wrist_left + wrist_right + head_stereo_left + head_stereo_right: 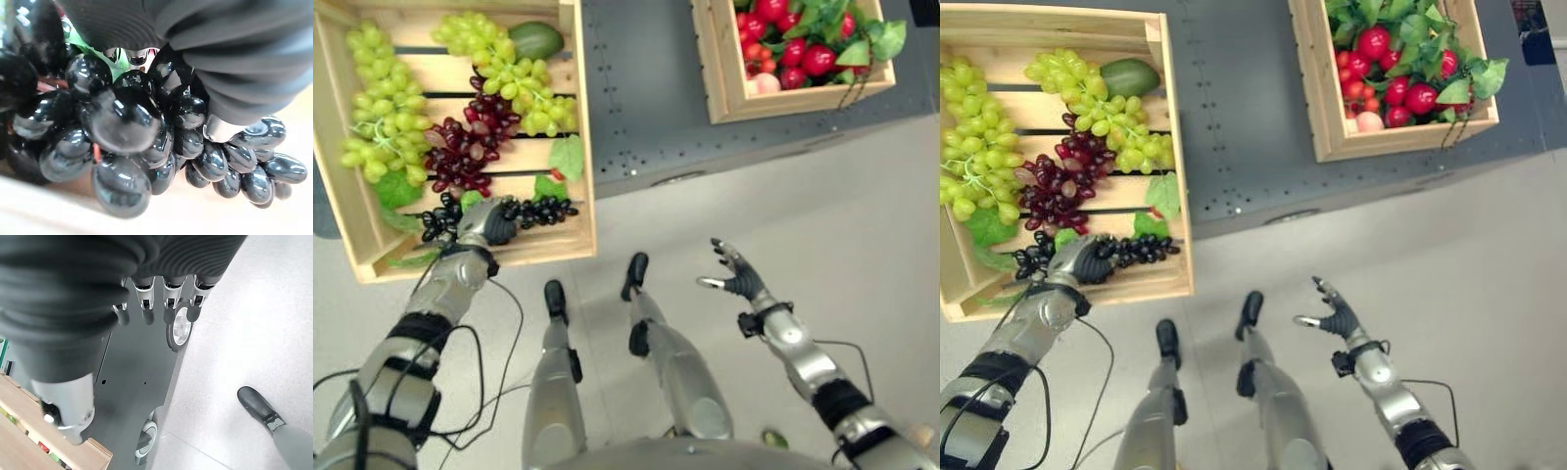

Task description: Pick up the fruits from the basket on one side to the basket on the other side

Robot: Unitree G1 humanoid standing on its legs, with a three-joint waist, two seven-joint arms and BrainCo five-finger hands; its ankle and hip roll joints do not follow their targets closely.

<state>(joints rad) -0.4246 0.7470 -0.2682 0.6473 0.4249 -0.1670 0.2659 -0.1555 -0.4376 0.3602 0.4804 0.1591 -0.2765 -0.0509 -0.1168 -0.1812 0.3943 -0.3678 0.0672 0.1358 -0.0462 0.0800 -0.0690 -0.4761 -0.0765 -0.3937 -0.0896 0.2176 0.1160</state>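
Black grapes [540, 210] in left crate [579, 147]

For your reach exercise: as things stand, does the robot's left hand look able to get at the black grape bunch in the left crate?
Probably yes: the left hand already lies on the black grape bunch, nothing between them.

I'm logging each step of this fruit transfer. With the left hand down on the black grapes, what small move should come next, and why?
Probably a short straight lift. The left hand sits curled over the black grapes at the near edge of the left crate, and its wrist view shows them pressed against it. The bunch lies on the slats, so raising it first should clear the crate wall. The right hand hangs open over the floor.
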